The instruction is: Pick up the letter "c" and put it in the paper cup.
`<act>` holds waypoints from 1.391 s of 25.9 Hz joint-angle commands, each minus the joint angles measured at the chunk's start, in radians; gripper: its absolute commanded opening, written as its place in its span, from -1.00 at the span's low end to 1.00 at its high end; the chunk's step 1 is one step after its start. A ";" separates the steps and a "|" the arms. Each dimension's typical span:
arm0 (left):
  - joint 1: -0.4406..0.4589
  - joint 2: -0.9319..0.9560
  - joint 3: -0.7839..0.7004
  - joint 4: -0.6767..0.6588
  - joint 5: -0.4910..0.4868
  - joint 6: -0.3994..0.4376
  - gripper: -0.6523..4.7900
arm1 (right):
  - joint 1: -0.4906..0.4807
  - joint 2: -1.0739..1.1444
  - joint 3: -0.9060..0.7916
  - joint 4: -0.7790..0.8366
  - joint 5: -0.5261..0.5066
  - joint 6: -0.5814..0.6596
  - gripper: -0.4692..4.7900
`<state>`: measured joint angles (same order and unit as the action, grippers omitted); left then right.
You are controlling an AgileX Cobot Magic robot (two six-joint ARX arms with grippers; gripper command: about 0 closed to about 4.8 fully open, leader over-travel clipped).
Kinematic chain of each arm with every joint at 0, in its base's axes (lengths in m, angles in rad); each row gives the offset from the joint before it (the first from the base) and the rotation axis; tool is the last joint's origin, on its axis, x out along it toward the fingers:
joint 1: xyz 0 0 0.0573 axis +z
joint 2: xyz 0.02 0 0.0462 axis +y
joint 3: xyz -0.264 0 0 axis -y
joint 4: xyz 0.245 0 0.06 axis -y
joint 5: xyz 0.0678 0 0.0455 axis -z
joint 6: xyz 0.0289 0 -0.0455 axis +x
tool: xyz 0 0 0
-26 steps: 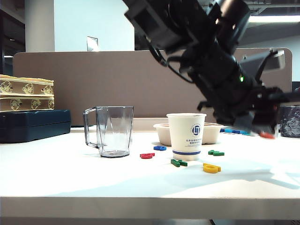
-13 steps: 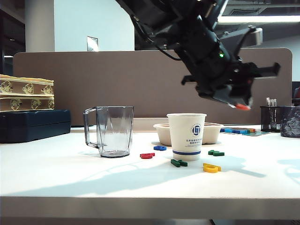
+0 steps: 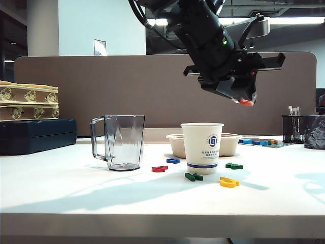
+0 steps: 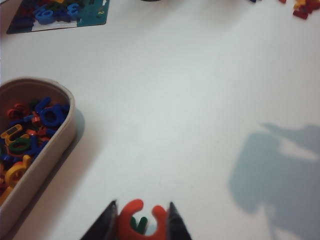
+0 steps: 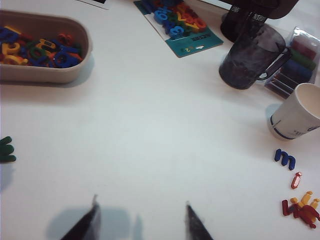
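One letter "c" [image 4: 138, 224], orange-red, pinched between the fingers of the left gripper [image 3: 246, 99], aloft above and right of one paper cup [image 3: 202, 148] in the exterior view. One clear grey mug [image 3: 119, 142] left of the cup. Five loose letters by the cup: one red [image 3: 159, 169], one blue [image 3: 173, 160], two green [image 3: 193, 177], one yellow [image 3: 229, 182]. One beige bowl [image 4: 46, 158] of mixed letters. Right gripper [image 5: 142, 224]: jaws part open, empty, over bare table [image 5: 150, 125].

We've raised the left claw [image 3: 246, 99] w/ the "c" [image 3: 247, 102] pinched in it, up from table level at far right. It's swung left too, now high above and just right of the cup [image 3: 202, 147]. Arm shadow on the table [image 3: 152, 193] shifted accordingly.
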<state>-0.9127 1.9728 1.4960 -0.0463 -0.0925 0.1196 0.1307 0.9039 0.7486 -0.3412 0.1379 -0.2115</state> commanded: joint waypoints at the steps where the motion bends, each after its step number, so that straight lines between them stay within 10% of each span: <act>1: 0.006 -0.012 0.005 -0.054 -0.039 0.030 -0.44 | 0.002 -0.004 0.004 0.009 0.002 -0.003 -0.02; 36: 0.051 -0.063 0.005 -0.255 -0.132 0.030 -0.44 | 0.002 -0.010 0.004 0.008 0.002 -0.002 -0.02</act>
<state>-0.8631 1.9167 1.4963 -0.3058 -0.2195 0.1459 0.1314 0.8970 0.7486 -0.3412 0.1383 -0.2115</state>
